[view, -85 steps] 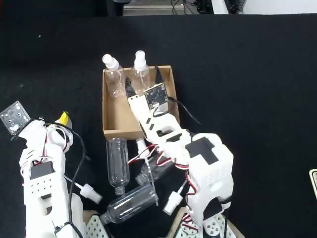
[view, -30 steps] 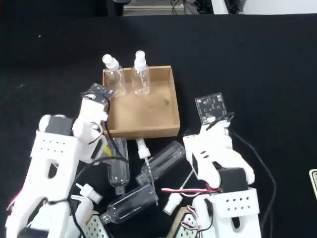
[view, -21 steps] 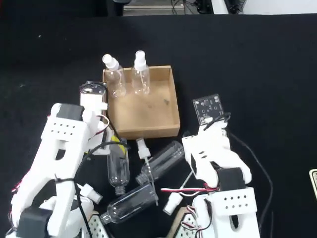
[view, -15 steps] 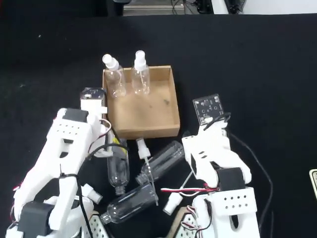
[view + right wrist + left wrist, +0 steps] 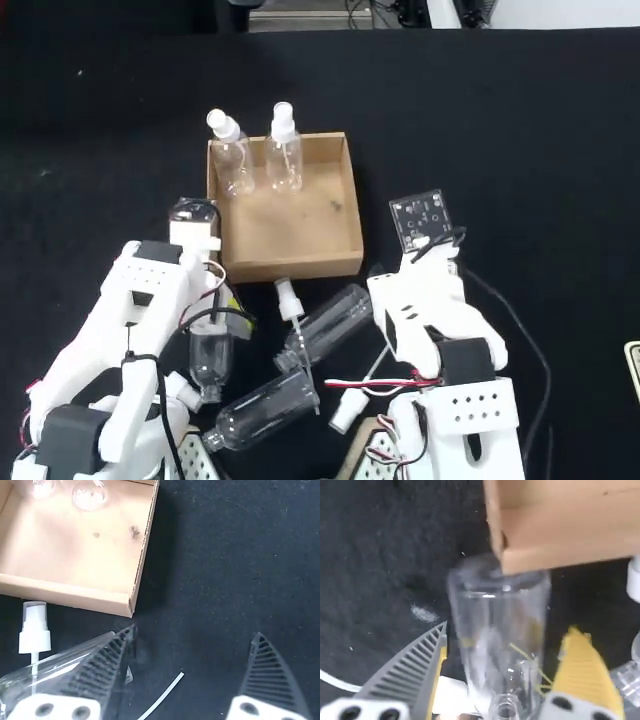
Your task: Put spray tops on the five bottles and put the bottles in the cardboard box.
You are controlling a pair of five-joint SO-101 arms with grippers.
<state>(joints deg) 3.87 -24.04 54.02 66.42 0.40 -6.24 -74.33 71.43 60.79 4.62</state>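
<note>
The cardboard box (image 5: 285, 267) sits mid-table with two upright bottles (image 5: 232, 155) (image 5: 284, 150), each with a spray top, at its far wall. My left gripper (image 5: 213, 325) (image 5: 507, 630) is closing on a clear topless bottle (image 5: 209, 358) (image 5: 497, 625) just off the box's near left corner (image 5: 520, 555). Two more topless bottles (image 5: 325, 325) (image 5: 265, 410) lie in front of the box. My right gripper (image 5: 195, 633) hovers open over bare cloth by the box's near right corner (image 5: 131, 605), one bottle (image 5: 45, 670) lying beside its finger.
Loose spray tops lie among the bottles: one with its tube by the box front (image 5: 288, 298) (image 5: 34, 630), one near the right arm's base (image 5: 350, 408), one by the left arm (image 5: 180, 385). Black cloth stretches open to the right of the box (image 5: 500, 150).
The left arm swung in from the left, came down over the leftmost lying bottle, opened wider around it and drew it back toward its base. The right arm pulled back out of the box, then kept still.
</note>
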